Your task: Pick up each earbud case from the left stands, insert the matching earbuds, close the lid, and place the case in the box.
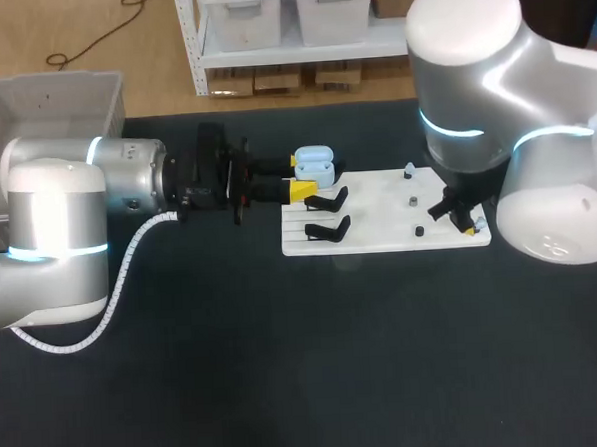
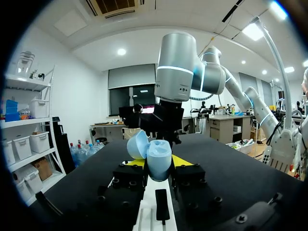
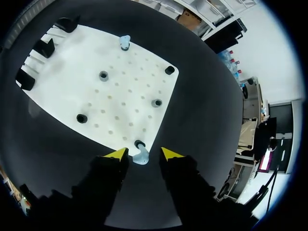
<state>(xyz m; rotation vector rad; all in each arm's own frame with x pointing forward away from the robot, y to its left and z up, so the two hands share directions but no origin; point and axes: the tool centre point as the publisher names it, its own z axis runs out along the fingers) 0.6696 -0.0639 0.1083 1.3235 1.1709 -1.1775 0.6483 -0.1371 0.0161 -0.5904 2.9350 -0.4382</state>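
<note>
1. Along the black counter (image 1: 236, 377), the left arm (image 1: 68, 216) lies level. Its end effector (image 2: 159, 163) is clamped on both sides of the open pale-blue plastic earbud case (image 1: 313, 163), at the flat white pegboard's (image 1: 377, 194) left edge.
2. The right arm (image 1: 471, 74) points down over the pegboard's right edge.
3. Its end effector (image 3: 140, 153) is parted, with a small pale-blue earbud (image 3: 141, 156) between the fingers, untouched.
4. The pegboard sits well apart from the counter's near edge.

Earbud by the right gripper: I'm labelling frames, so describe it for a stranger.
On the black table lies a white board. At its corner, a pale blue earbud sits between the yellow tips of the right gripper; the other earbud stands at the far edge.
</note>
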